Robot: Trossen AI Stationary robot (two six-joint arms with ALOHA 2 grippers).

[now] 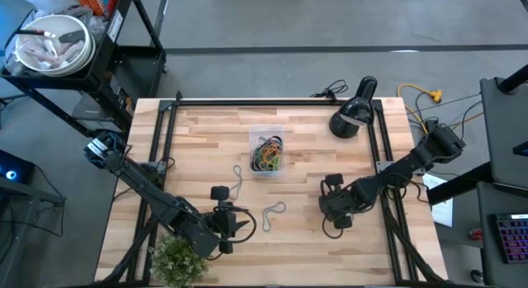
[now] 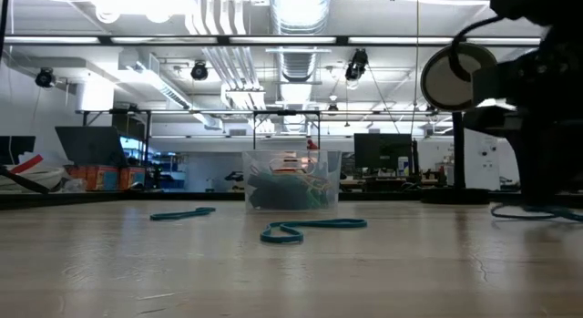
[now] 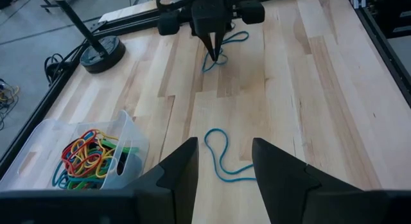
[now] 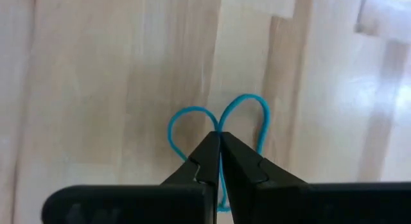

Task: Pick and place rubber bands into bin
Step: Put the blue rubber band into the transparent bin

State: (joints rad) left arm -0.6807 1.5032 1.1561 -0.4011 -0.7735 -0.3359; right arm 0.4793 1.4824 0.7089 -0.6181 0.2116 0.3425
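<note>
- The right gripper (image 4: pixel 218 135) is pinching a thin blue rubber band (image 4: pixel 247 102) against the wooden table (image 1: pixel 198 131). Its fingers are shut tip to tip, and the band is bulging into two rounded lobes just past the tips.
- In the high view this gripper is sitting right of centre in the frame. The bin (image 1: pixel 266 129) is standing up and to the left of it, near the middle.
- A straight, slow lift looks like the right way to carry out this step, because the pinch is catching only a narrow bite of cord. A jerk could be letting the rubber slide out from between the smooth tips.
- The loop is floppy and will likely be dangling under the fingers. It should be carried high enough to clear the bin's wall and released over the middle.
- The bin is clear, thin-walled plastic with rounded corners, and a tangle of bands (image 3: pixel 83 153) in red, yellow, green and blue is lying inside it.
- The left gripper (image 3: pixel 225 147) is waiting at the lower left of the high view. Its fingers are spread apart and holding nothing.
- Another blue band (image 3: pixel 221 165) is lying loose on the pale, matt planks in front of the left gripper.
</note>
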